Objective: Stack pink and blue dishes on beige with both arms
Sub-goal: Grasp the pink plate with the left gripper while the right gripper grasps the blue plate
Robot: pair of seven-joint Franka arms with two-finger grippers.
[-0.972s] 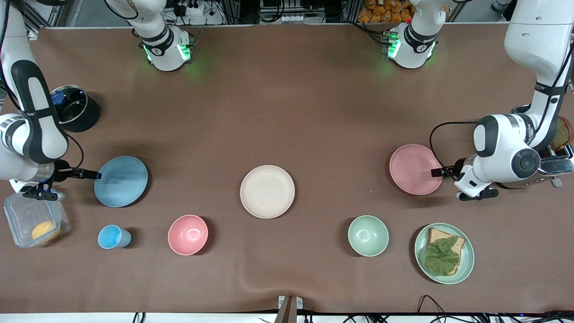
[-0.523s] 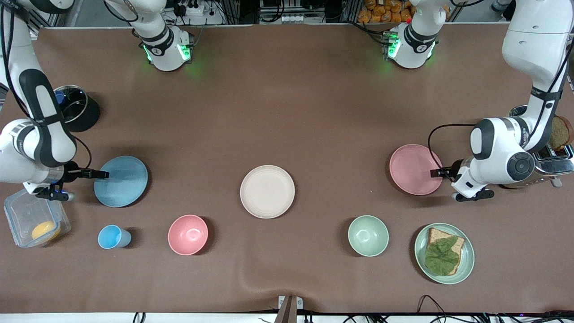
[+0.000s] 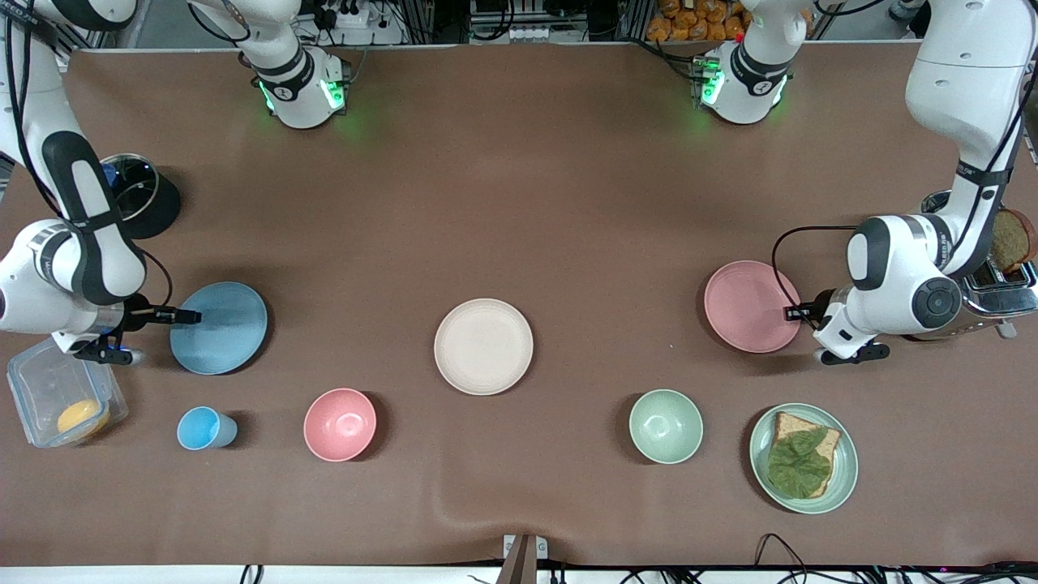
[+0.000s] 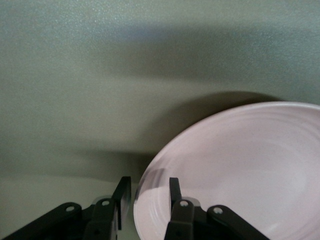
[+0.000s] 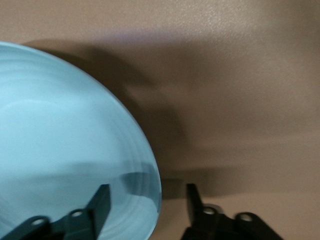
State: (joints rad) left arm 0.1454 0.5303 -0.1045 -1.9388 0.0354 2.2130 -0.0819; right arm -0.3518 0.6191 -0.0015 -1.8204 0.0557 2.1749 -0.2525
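Observation:
The light blue plate [image 3: 223,332] lies flat toward the right arm's end of the table. My right gripper [image 3: 193,316] is open at its edge, and in the right wrist view the blue plate's [image 5: 60,140] rim passes between the two fingers of that gripper [image 5: 147,192]. The pale pink plate [image 3: 746,304] lies toward the left arm's end. My left gripper [image 3: 791,311] is open astride its rim; the left wrist view shows the pink plate's [image 4: 240,165] edge between the fingers of the gripper [image 4: 148,185]. The beige plate [image 3: 483,346] sits bare in the middle.
Nearer the camera stand a small blue cup [image 3: 203,428], a pink bowl [image 3: 340,424], a green bowl [image 3: 666,426] and a green plate with bread and a leaf [image 3: 843,470]. A clear container [image 3: 32,389], a black pot [image 3: 158,207] and a toaster [image 3: 1005,296] flank the arms.
My right gripper has slid inward over the blue plate's rim. The left gripper has barely shifted at the pink plate's edge. Neither plate has moved.

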